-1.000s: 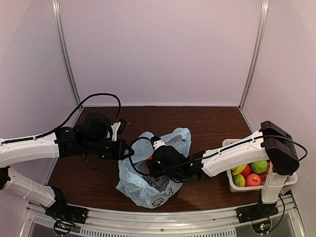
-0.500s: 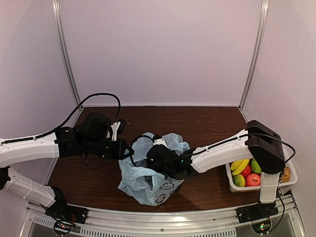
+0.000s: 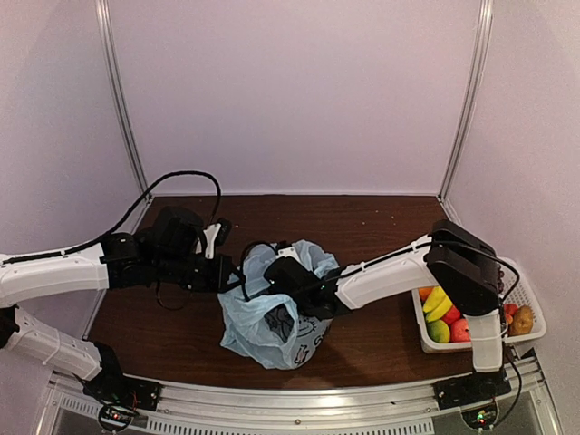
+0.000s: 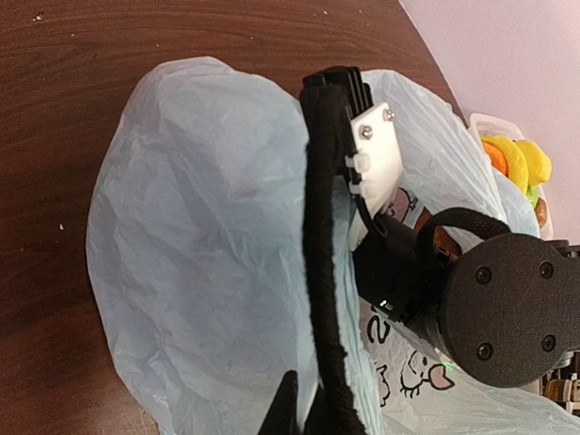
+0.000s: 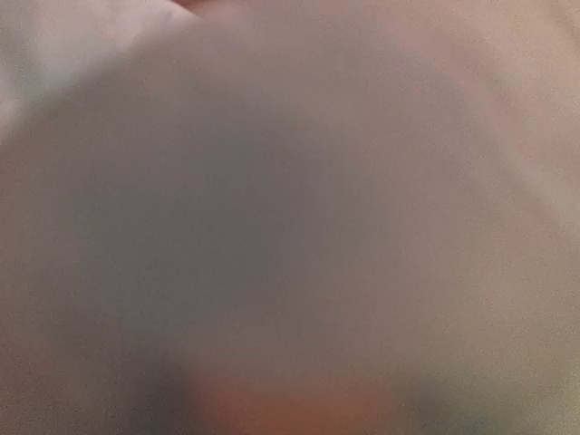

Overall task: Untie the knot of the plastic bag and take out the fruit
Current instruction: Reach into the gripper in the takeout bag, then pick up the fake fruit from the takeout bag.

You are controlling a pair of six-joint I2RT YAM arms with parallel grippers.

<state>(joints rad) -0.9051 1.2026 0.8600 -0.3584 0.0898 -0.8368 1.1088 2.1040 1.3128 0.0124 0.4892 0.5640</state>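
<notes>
The light blue plastic bag (image 3: 258,322) stands bunched in the middle of the table, its mouth open upward; its knot is out of view. My left gripper (image 3: 232,272) is shut on the bag's left rim (image 4: 304,408). The right gripper's wrist (image 3: 290,276) reaches down into the mouth, and its fingers are hidden inside. The right wrist view is a blur of plastic (image 5: 290,181) with an orange patch (image 5: 290,408) at the bottom. Fruit lies in the basket at the right, a yellow banana (image 3: 438,301) among it.
A white basket (image 3: 536,328) at the right edge holds a green apple (image 3: 439,332) and a red fruit (image 3: 460,330). In the left wrist view a black cable (image 4: 322,272) runs across the bag. Booth walls and posts stand close around the brown table (image 3: 381,227).
The right arm has swung left and pushed deeper into the bag, which now stands more upright and bunched. The left arm has held still on the rim.
</notes>
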